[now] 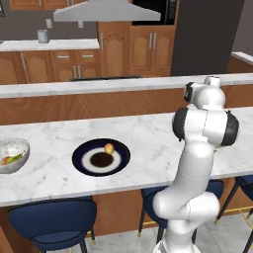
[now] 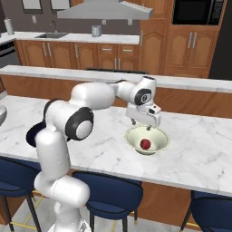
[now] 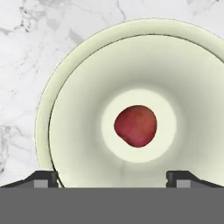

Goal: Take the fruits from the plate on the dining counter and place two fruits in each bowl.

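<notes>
Left base view: the plate (image 1: 101, 157) on the dining counter (image 1: 148, 133) carries one peach-coloured fruit (image 1: 109, 147); the grey bowl (image 1: 12, 154) at the left holds fruit. Right base view: the gripper (image 2: 140, 123) hangs just above the cream bowl (image 2: 147, 139), red fruit (image 2: 145, 144) inside. Hand view: the fingertips (image 3: 43, 178) stand wide apart, released, empty; the red fruit lies free at the bowl's centre. Judgement: the drop is complete; next, lift clear and go to the plate for the peach fruit.
</notes>
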